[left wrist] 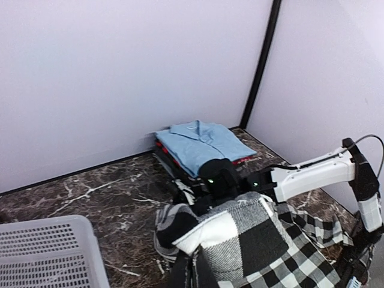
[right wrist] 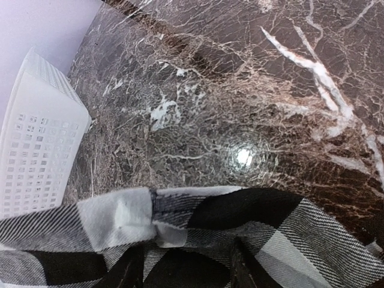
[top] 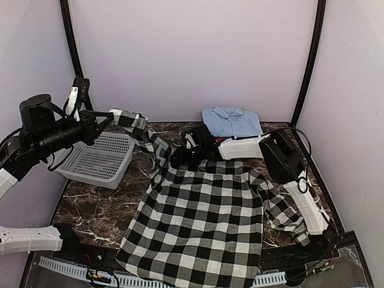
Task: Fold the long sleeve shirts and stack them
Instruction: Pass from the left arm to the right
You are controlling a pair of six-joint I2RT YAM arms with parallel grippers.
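Sleeve of checked shirt point(top: 198, 228) clamped aloft in left gripper point(top: 113, 116); right gripper point(top: 183, 155) astride collar edge, clamp uncertain.

- Large shirt point(top: 198, 228) lay spread over the table's point(top: 96, 210) middle and near edge
- Basket point(top: 96, 159) sat left of it, with one sleeve point(top: 137, 123) stretched above the basket's far right corner
- Collared shirt point(top: 231, 122) lay behind, by the back wall point(top: 192, 54)

A black-and-white checked shirt point(top: 198, 228) lies spread over a dark marble counter point(top: 90, 207), hem at the near edge. The left fingers point(top: 114, 116) hold one sleeve lifted near a grey basket point(top: 99, 157). The right fingers point(top: 180, 157) sit at the collar edge. A folded blue shirt point(top: 232, 122) lies at the back.
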